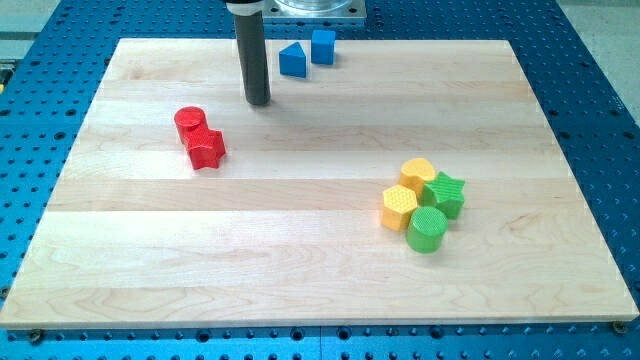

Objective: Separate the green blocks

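Two green plastic blocks to pull apart, and nothing of that done yet. Both sit far from my tip (258, 103), toward the view's bottom right: the green star-shaped plastic block (444, 193) and, just below it toward the view's bottom, the green round cylinder block (427, 229). Touching or almost touching each other, hard to tell which. Pressed against them on the view's left: two yellow plastic blocks, the upper yellow heart-shaped block (418, 173) and the lower yellow hexagon block (399, 208).

No claw on this arm, only a straight dark rod, so nothing to open, close or hold; my tip stands free on the pale wooden board (300, 260), touching no block.

Step in hand, as a guess: the approach, not started. Next move calls for a long travel toward the view's bottom right, then entering the narrow place between star and cylinder, or pushing the cylinder away from its outer side, without dragging the yellow ones along.

Count: two green, two yellow, two red, two blue, eight in all. Red pair close to my tip, just to the view's lower left: a red cylinder block (189, 122) and a red star-like block (207, 147), touching. Blue pair just to the view's upper right of the rod: a blue triangle-like block (292, 60) and a blue cube block (323, 46).
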Tool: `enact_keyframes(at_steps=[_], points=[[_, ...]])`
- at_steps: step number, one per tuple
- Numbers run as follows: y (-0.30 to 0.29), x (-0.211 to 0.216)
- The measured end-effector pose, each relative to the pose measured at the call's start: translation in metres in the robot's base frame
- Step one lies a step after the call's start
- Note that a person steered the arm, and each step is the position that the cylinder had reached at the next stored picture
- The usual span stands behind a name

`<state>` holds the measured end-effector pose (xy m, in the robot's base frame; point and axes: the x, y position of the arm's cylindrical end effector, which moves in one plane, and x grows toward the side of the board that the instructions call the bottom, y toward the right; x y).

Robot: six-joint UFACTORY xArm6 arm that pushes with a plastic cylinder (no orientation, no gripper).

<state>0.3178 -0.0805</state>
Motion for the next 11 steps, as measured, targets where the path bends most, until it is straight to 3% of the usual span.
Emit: enact_keyframes(at_steps=[1,3,4,6,7,10,11], points=[[0.008,0.03],[0.25,0.076],[0.277,0.114],[0.201,0.175],[0.19,0.212],[0.265,0.279],[0.229,0.294]])
